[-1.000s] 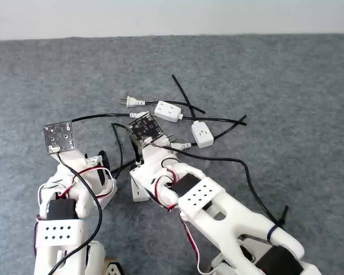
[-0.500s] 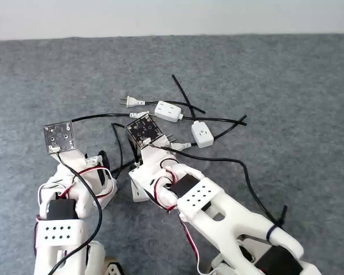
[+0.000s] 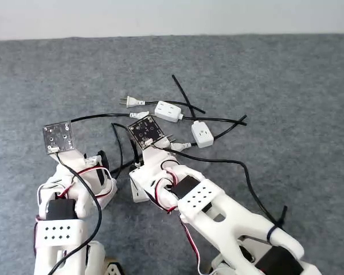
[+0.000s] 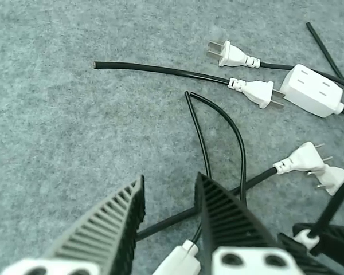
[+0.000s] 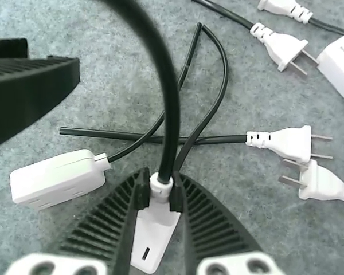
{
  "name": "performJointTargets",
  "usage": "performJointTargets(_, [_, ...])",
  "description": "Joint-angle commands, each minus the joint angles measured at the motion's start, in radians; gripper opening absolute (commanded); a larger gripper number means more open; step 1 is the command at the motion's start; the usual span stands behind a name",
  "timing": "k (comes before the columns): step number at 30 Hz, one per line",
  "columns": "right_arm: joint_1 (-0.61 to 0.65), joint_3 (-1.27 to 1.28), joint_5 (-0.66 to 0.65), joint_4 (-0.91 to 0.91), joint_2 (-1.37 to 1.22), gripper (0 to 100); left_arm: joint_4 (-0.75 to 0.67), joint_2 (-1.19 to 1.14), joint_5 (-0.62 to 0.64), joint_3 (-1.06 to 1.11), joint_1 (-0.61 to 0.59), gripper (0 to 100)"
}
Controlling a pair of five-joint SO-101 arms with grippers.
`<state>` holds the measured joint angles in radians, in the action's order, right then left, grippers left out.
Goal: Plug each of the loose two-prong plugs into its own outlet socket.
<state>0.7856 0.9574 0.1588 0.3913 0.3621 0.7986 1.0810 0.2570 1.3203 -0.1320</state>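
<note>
The grey carpeted bench (image 3: 298,86) carries two white arms and a tangle of black cords. The right arm (image 3: 218,212) stretches from the near right corner toward the middle. The left arm (image 3: 63,217) stands folded near the left edge.

The right pincer (image 5: 160,189) is clamped on a white cable end (image 5: 152,229). Its ribbed fingers (image 5: 123,229) press both sides, and a thick black cord (image 5: 160,86) rises from the grip. I cannot tell whether this piece is a plug or a socket.

The left pincer (image 4: 170,183) stands partly open above the carpet and holds nothing. A thin black cord (image 4: 160,226) runs across the gap below it.

Three white outlet sockets lie unplugged. The far socket (image 3: 168,111) and the second socket (image 3: 202,133) sit near each other beyond the arms. The near socket (image 5: 54,177) lies just beside the right pincer.

Four loose two-prong plugs rest on the carpet:
- The farthest plug (image 4: 235,55) lies apart from the others.
- The next plug (image 4: 255,91) has its prongs just short of the far socket.
- The paired plugs (image 5: 286,143) lie side by side between the right pincer and the second socket.
</note>
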Motion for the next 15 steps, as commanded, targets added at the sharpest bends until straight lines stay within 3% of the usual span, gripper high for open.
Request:
performJointTargets(1, [0.01, 0.006, 0.012, 0.035, 0.004, 0.9, -0.026, 0.017, 0.002, 0.005, -0.002, 14])
performJointTargets(15, [-0.016, 0.034, 0.012, -0.022, -0.013, 0.8, -0.06, 0.015, -0.041, 0.019, -0.035, 14])
